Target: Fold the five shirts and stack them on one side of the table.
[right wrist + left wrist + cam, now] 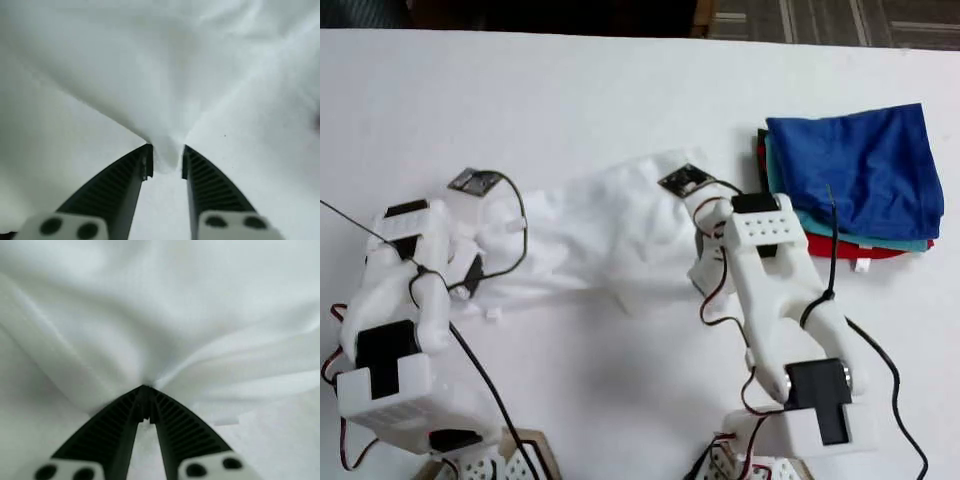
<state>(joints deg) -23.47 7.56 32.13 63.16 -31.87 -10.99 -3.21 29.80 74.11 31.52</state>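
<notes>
Across the middle of the flat white table, a crumpled white cloth shirt is spread between the two arms, its bunched ends reaching toward each of them. At the left end, the left gripper is pressed together at its tips, and a fold of the white cloth shirt is pinched there – creases fan outward from the point of the grip. At the right end, the right gripper is closed on a thicker tuck of the same shirt, which fills the narrow gap between the black ribbed fingers. Toward the far right side of the table, a stack of folded shirts is laid well apart from the white one: a folded dark blue shirt is set on top, a folded teal shirt is seen beneath it, and a folded red shirt lies at the bottom – a dark edge shows at the stack's left side, though what it belongs to cannot be told.
</notes>
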